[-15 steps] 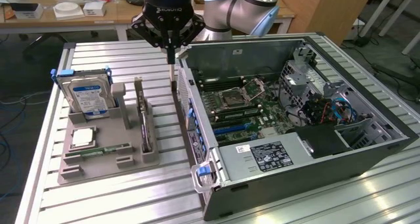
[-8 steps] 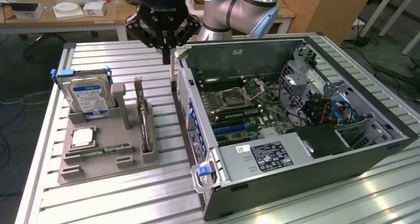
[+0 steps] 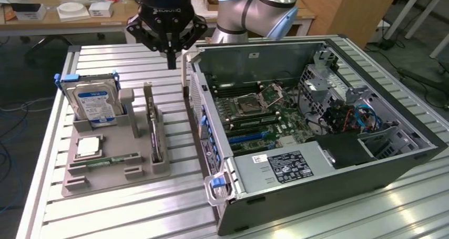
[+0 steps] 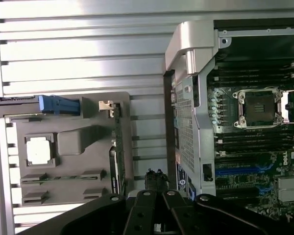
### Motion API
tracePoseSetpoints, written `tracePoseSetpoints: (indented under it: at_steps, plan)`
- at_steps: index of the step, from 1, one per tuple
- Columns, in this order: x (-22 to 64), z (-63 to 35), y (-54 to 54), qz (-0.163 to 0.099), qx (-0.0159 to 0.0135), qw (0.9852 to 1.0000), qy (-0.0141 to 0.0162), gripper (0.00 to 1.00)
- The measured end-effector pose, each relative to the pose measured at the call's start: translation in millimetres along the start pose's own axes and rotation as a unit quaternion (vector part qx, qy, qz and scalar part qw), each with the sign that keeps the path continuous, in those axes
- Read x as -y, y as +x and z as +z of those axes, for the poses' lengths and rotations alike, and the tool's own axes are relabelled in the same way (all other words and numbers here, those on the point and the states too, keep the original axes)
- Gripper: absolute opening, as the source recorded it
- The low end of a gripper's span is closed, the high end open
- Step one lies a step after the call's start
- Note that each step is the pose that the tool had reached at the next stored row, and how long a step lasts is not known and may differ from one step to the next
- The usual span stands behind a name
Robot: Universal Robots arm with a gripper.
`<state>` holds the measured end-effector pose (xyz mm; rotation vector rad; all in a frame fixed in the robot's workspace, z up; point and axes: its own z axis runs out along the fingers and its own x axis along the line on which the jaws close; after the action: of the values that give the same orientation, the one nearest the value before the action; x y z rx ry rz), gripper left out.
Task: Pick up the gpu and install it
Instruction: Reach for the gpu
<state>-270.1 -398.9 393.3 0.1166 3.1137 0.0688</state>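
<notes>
gripper (image 3: pixel 172 64) clenched, empty | gpu (image 3: pixel 155 136) on edge in holder (image 3: pixel 115 144), lengthwise along computer case (image 3: pixel 337 178)

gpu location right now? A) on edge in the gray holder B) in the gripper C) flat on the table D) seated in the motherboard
A: the gpu stands on edge in the gray holder, and the shut gripper holds nothing.
</notes>
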Motion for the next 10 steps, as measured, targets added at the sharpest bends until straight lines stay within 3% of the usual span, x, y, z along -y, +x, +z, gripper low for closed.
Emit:
tracePoseSetpoints:
  at_steps: [10]
  plan:
    - [0.9, -0.3, 12.3, 0.000, 0.0000, 1.0000, 0.0000, 0.10]
